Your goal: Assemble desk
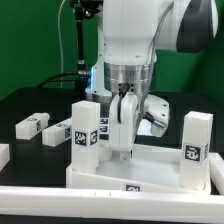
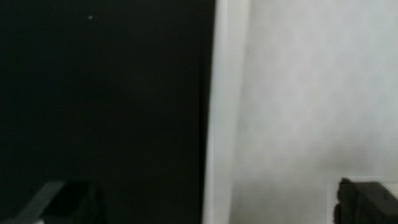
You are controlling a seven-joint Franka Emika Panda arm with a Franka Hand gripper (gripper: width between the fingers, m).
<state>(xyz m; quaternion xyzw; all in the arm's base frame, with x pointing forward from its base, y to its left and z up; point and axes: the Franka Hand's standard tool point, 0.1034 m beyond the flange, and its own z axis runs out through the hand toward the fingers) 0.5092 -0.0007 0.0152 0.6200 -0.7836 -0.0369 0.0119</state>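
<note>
Desk top (image 1: 100,176) carries 2 upright legs (image 1: 85,128) — square black-and-white tags (image 1: 82,137) on each — gripper (image 1: 124,150) between them, spread.

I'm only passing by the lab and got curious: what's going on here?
A robot arm is partway through assembling a white desk. Its gripper hangs open, pointing down over the tray-like desk top, and holds nothing. One upright leg stands at the top's end on the exterior view's left, and a second upright leg at its right. A loose leg and another loose leg lie on the black table.
</note>
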